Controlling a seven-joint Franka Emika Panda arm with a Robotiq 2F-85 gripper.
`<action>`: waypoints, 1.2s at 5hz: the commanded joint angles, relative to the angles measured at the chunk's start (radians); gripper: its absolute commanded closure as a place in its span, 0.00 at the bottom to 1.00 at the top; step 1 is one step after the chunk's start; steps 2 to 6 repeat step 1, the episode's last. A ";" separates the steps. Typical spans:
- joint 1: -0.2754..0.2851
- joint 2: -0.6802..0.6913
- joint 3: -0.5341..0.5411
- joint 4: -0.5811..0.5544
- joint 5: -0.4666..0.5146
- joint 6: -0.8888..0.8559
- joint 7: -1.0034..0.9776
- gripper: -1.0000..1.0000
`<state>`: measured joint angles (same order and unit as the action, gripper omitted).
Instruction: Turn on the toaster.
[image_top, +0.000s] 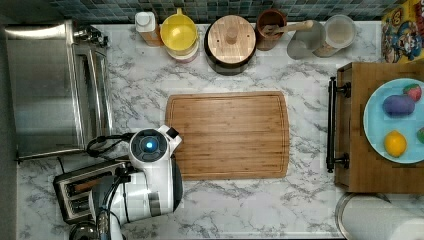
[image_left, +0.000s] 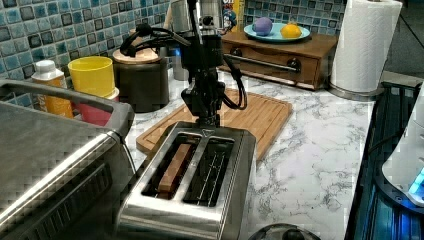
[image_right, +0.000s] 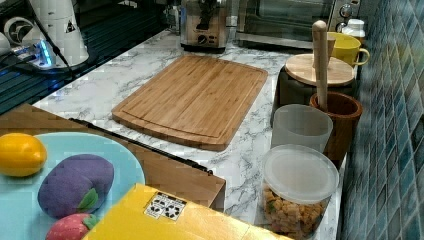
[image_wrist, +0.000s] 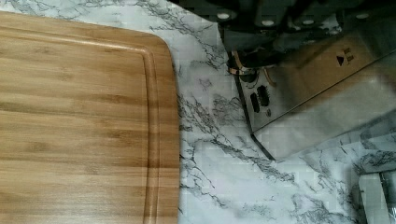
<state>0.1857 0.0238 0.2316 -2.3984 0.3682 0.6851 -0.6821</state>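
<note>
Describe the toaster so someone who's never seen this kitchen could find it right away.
Start at the large bamboo cutting board on the marble counter. Just off its corner, beside the big steel toaster oven, stands the toaster. It is the small brushed-steel box with two long top slots, brown bread in one.

toaster (image_left: 200, 175) beside cutting board (image_left: 260, 112)

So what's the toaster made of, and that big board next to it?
The toaster looks like brushed steel: its grey sides are shiny and catch the light, with dark slots on top. The big board looks like wood, maybe bamboo: it is warm brown with long stripes of grain and a groove near its edge. Its finish looks smooth and not glossy.
</note>
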 joint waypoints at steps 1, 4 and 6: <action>0.010 0.092 0.005 -0.140 -0.021 0.047 0.063 1.00; 0.010 0.092 0.005 -0.140 -0.021 0.047 0.063 1.00; 0.010 0.092 0.005 -0.140 -0.021 0.047 0.063 1.00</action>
